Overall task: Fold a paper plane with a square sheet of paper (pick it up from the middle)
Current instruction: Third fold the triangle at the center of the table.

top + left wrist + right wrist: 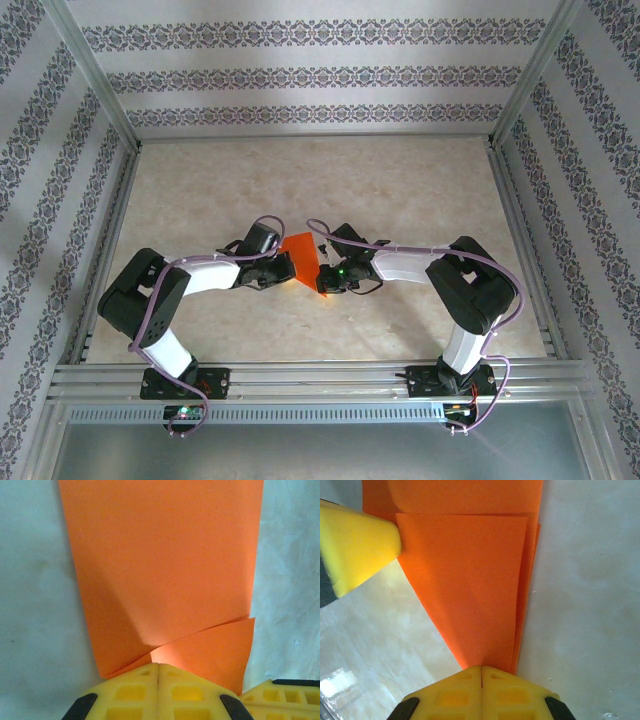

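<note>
Top external view has the partly folded square sheet of paper [300,256] at the middle of the table [400,190], left gripper [158,668] and right gripper [481,670] each pinched, seemingly, onto a corner, so pull evenly and crease without tearing

Bright orange-red paper [160,565], plain, right gripper [481,670] yellow with black pads [402,710], mottled beige table [330,180], white walls [300,60] banded with grey-purple floral stripes
</note>
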You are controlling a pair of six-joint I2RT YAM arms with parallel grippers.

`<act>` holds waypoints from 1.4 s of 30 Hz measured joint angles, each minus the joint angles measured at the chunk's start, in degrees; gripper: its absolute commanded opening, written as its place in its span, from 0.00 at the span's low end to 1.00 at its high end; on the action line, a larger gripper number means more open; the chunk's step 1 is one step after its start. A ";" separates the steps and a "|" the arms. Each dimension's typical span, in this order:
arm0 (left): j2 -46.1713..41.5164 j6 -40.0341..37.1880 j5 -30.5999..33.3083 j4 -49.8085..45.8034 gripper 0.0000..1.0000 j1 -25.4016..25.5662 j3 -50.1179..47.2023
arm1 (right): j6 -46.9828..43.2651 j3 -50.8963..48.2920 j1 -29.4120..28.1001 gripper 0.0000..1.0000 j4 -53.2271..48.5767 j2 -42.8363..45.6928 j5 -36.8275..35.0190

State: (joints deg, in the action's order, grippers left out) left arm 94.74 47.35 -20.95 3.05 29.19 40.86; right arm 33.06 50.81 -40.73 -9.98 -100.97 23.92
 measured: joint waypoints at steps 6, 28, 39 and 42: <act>2.12 -0.44 -1.01 -2.29 0.01 -0.07 3.13 | -0.70 0.11 -0.02 0.03 -2.40 1.38 0.00; 5.33 -1.49 -0.81 -14.99 0.01 -0.07 11.30 | -1.51 8.41 -0.02 0.01 0.61 -6.99 4.42; 7.02 -0.87 -0.57 -19.50 0.01 -0.07 14.51 | -1.51 -0.35 0.33 0.01 6.21 -2.03 4.68; 7.13 -0.81 -0.59 -19.65 0.01 -0.07 14.64 | -1.53 -3.63 0.72 0.01 6.10 0.79 4.68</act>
State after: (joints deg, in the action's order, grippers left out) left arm 101.86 46.54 -21.54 -16.60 29.12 55.51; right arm 31.53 47.18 -40.01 -3.88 -100.18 28.60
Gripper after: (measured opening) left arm 0.046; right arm 0.048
